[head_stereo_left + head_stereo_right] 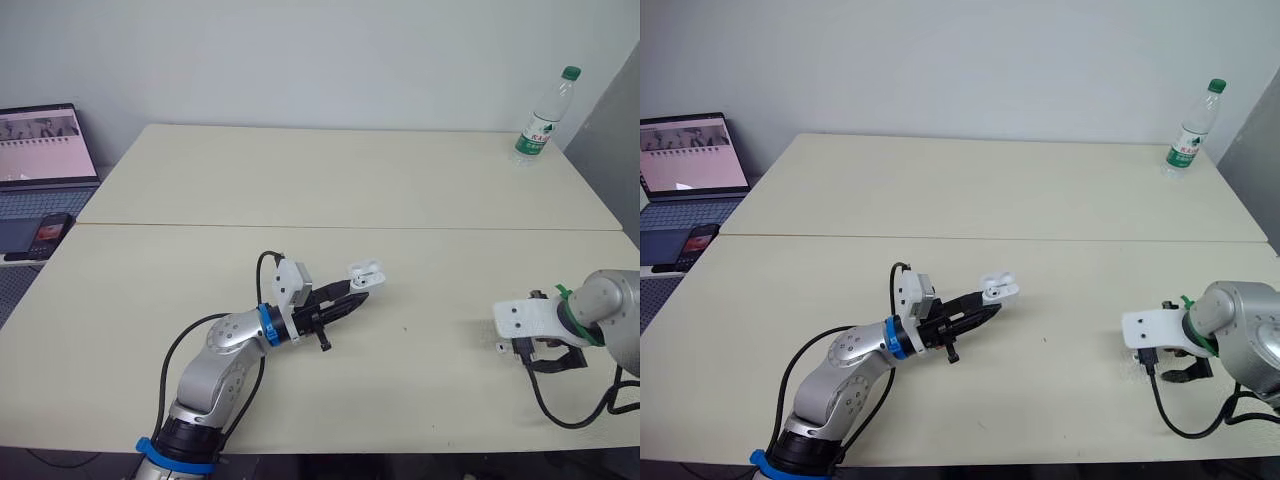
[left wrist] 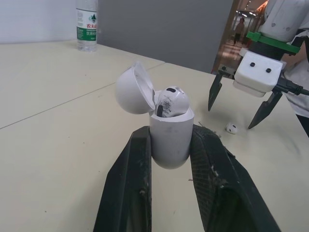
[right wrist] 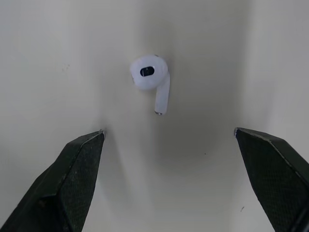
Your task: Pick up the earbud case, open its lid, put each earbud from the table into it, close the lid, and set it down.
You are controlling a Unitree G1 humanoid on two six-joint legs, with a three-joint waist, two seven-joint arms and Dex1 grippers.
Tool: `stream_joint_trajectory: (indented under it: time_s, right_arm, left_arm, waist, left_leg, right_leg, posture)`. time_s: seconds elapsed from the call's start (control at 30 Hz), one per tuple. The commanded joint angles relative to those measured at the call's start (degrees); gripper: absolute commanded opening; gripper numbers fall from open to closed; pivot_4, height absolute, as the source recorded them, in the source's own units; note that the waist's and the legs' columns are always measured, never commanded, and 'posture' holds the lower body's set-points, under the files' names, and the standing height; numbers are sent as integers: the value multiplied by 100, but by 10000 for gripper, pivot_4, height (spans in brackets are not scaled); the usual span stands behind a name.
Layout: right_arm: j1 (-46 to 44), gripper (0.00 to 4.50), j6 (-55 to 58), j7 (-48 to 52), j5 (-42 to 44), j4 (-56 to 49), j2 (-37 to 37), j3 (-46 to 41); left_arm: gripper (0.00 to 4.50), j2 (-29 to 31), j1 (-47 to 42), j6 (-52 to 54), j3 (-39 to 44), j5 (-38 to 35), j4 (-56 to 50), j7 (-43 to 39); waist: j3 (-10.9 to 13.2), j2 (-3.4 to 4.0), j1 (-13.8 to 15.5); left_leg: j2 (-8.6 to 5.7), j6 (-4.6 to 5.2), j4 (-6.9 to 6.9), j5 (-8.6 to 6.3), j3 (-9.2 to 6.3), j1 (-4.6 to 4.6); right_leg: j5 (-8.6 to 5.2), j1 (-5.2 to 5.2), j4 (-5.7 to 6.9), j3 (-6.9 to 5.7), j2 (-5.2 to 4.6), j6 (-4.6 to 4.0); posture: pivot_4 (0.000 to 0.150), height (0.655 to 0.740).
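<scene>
Partly hidden, an earbud [image 2: 171,100] sits in the case [image 2: 169,142], left pincer [image 2: 171,130] clamped.

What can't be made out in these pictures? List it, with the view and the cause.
- Second slot of the earbud case: left wrist view, hidden behind the seated earbud and the case wall.
- Loose earbud: eye views, hidden by the right gripper or too small.
- Laptop screen: eye views, too small, cut by left edge.
- Bottle label text: eye views, too small.

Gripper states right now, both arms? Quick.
Left gripper: jaws shut on the earbud case, lid open.
Right gripper: jaws open over the loose earbud, holding nothing.
</scene>
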Motion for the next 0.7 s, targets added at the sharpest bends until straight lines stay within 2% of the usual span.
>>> stream_joint_trajectory:
  time_s: [0.03, 0.4, 0.5, 0.7]
  right_arm:
    - [-227, 44848, 500, 168, -32, -176, 135, 82]
    - [-640, 44848, 1001, 535, 203, -308, 317, 356]
    - [-629, 39378, 835, 520, 182, -268, 220, 386]
    - [-588, 17808, 666, 551, 234, -216, 145, 350]
  left_arm:
    - [7490, -6, 8, -68, -20, -55, -152, -43]
    - [7490, -37, 19, -105, 4, -28, -136, -8]
    - [7490, -45, 39, -114, 2, -24, -147, 5]
    - [7490, -37, 77, -118, 3, -24, -175, 23]
  waist:
    - [0, 0, -2]
    - [0, 0, 0]
    - [0, 0, 0]
    - [0, 0, 0]
  left_leg:
    - [0, 0, 0, 0, 1, 0]
    - [0, 0, 0, 0, -1, -1]
    - [-3, 0, 1, 0, 0, -1]
    - [-1, 0, 1, 0, 1, 0]
  right_leg:
    - [0, 0, 0, -1, 0, 0]
    - [2, 0, 0, -6, 6, -2]
    - [2, 0, 0, -7, 6, -3]
    - [1, 0, 0, -7, 6, -1]
  posture:
    - [1500, 7362]
    - [1500, 7362]
    - [1500, 7362]
    - [1500, 7362]
